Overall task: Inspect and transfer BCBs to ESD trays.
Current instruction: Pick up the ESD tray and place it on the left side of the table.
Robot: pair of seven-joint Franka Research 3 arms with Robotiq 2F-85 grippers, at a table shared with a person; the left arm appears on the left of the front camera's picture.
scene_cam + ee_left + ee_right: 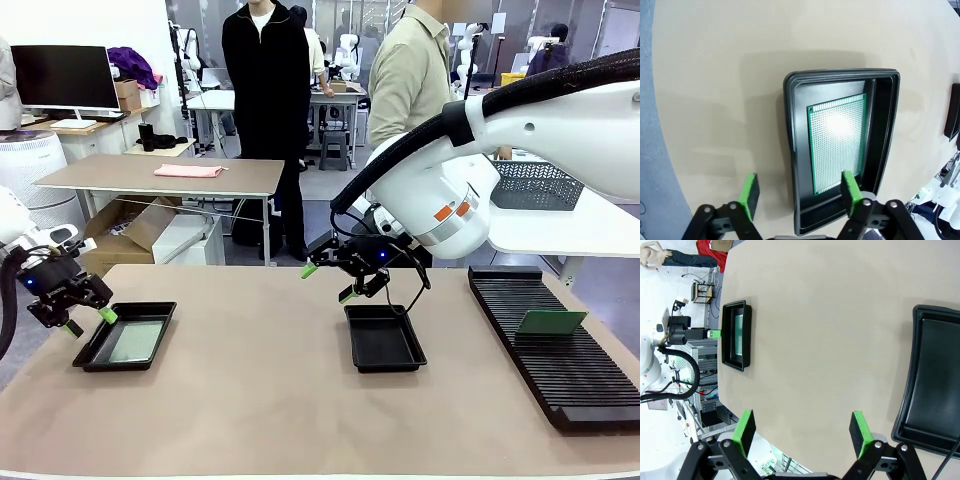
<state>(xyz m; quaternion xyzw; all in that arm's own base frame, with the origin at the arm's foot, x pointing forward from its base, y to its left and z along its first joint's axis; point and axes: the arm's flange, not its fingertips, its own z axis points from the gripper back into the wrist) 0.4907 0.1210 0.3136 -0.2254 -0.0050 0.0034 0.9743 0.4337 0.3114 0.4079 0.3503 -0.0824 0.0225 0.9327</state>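
A green BCB (837, 144) lies flat inside the left black ESD tray (98, 354) (795, 160), seen pale through the glare in the front view (135, 341). My left gripper (88, 322) (800, 194) hovers open at that tray's far left end, nothing between its fingers. A second ESD tray (384, 340) (932, 390) sits mid-table with a bare floor. My right gripper (330, 283) (801, 431) hangs open just above and left of it, holding nothing. Another BCB (551, 322) stands tilted in the slotted rack (550, 370) on the right.
A grey mesh basket (540, 186) rests on the white side table at the right. Two people stand beyond the table's far edge. Bare tabletop lies between the two trays and along the front edge.
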